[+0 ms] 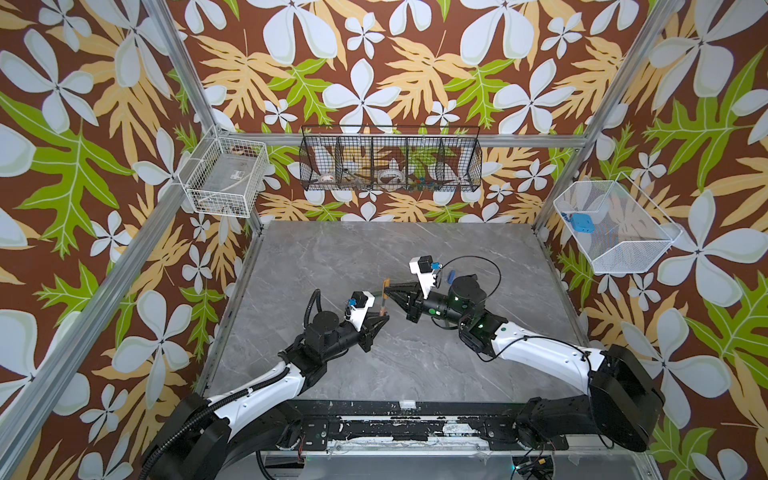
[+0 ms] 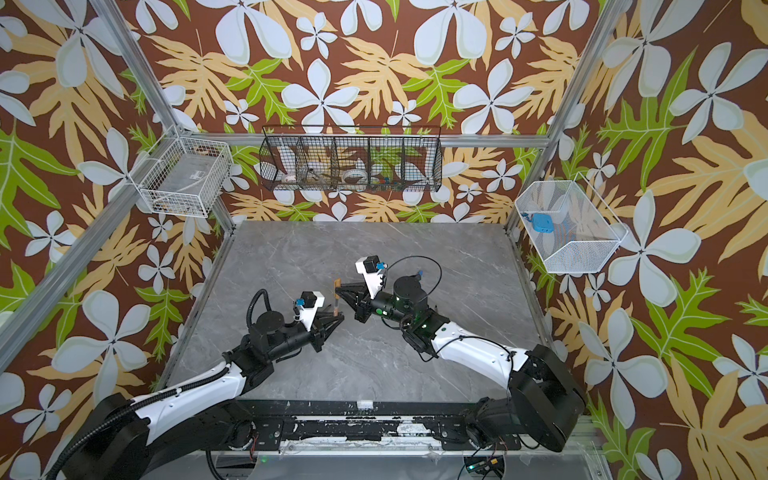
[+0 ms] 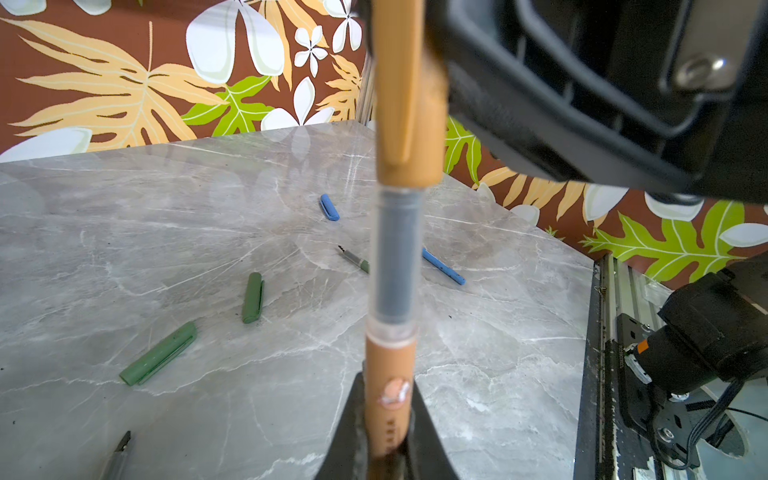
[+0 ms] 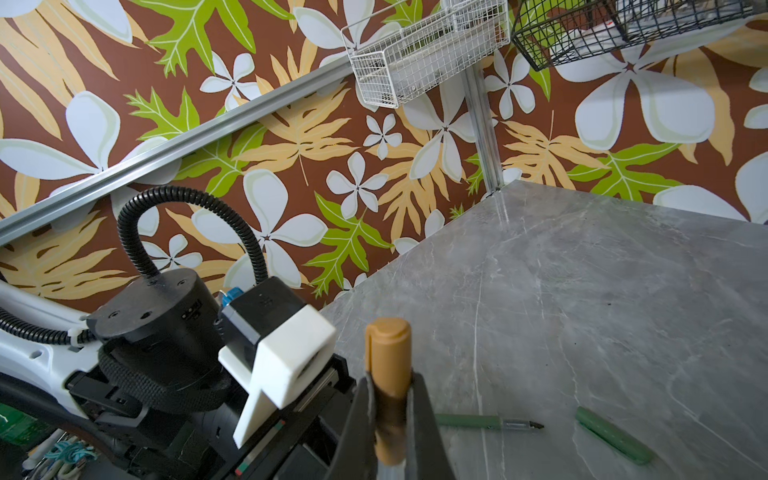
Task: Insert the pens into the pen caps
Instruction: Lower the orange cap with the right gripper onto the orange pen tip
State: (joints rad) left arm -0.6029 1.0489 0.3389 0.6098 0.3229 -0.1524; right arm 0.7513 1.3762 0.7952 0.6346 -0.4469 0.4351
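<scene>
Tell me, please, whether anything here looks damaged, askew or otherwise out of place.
The black front rail at the near edge of the grey marble-patterned table looks chipped, with white patches showing through its paint. Nothing else stands out.

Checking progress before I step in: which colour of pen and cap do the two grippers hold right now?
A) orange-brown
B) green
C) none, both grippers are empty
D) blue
A: the left gripper is shut on the orange-brown pen and the right gripper on the orange-brown cap, while the blue cap and blue pen lie loose on the table.
</scene>
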